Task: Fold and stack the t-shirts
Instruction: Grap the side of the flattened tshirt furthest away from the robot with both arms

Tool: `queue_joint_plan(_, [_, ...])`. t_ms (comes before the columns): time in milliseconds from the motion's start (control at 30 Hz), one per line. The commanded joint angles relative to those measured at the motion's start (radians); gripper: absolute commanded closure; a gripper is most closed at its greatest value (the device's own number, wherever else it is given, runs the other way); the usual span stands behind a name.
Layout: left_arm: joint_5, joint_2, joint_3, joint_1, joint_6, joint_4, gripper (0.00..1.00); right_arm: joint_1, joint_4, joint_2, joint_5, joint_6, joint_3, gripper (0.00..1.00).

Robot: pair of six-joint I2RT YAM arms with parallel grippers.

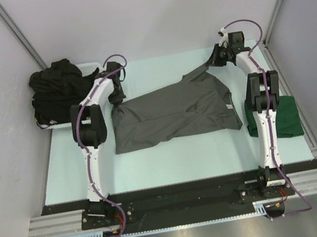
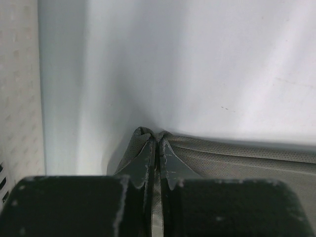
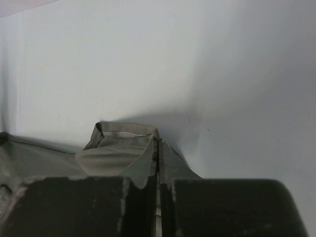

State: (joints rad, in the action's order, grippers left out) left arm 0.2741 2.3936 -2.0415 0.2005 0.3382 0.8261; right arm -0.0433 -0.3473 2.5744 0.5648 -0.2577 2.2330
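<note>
Grey shirt [image 1: 170, 113] lies mid-table [image 1: 154, 165]. Left gripper [image 2: 157, 144] clamped tight on its left corner. Right gripper [image 3: 158, 144] clamped on the corner nearer the table's far edge.

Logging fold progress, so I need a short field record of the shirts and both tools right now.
grey shirt: spread in the middle, rumpled
left tool: shut on its left corner
right tool: shut on its far right corner
green shirt: far right, partly hidden
black shirts: heaped in basket, far left
</note>
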Motion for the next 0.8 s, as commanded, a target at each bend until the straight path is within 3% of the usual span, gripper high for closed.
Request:
queue_joint_plan(0, [-0.042, -0.047, -0.043, 0.002, -0.016, 0.042, 0.93, -0.024, 0.005, -0.086, -0.017, 0.018, 0.03, 1.0])
queue_joint_plan(400, [-0.112, -0.077, -0.059, 0.046, -0.021, 0.057, 0.91, -0.04, 0.002, -0.092, -0.013, 0.014, 0.034, 1.0])
queue_joint_plan(767, [-0.004, -0.085, -0.068, 0.048, -0.039, 0.082, 0.94, -0.04, 0.004, -0.128, -0.005, 0.011, -0.001, 1.0])
